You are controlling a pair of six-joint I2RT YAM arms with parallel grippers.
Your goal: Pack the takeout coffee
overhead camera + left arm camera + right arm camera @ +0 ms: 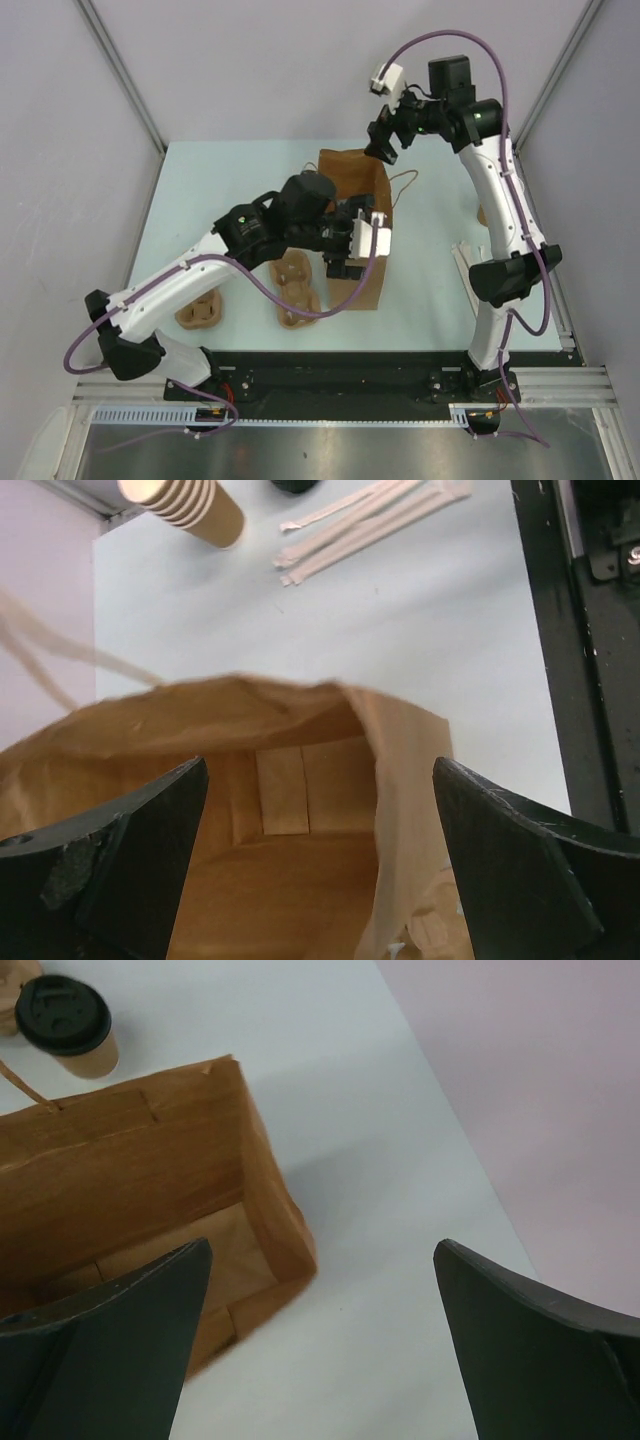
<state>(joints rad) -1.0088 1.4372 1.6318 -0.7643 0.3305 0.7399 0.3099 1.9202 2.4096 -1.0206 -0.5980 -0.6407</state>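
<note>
The takeout coffee [65, 1025], a tan cup with a black lid, stands on the table beyond the brown paper bag [130, 1190] in the right wrist view; in the top view it is hidden. The bag [358, 190] stands open in the middle of the table. My left gripper [347, 262] is open and empty over the bag's near end, and the left wrist view [320, 780] looks down into the bag's bare inside [290, 880]. My right gripper [384, 146] is open and empty, high over the bag's far end; its view [322, 1255] shows bare table beside the bag's corner.
Two moulded cardboard cup carriers [298, 290] [200, 312] lie on the table near the left arm. A stack of lidless tan cups [190, 502] stands upright, and wrapped sticks [370, 520] lie beside it. A black base rail [580, 630] runs along the table edge.
</note>
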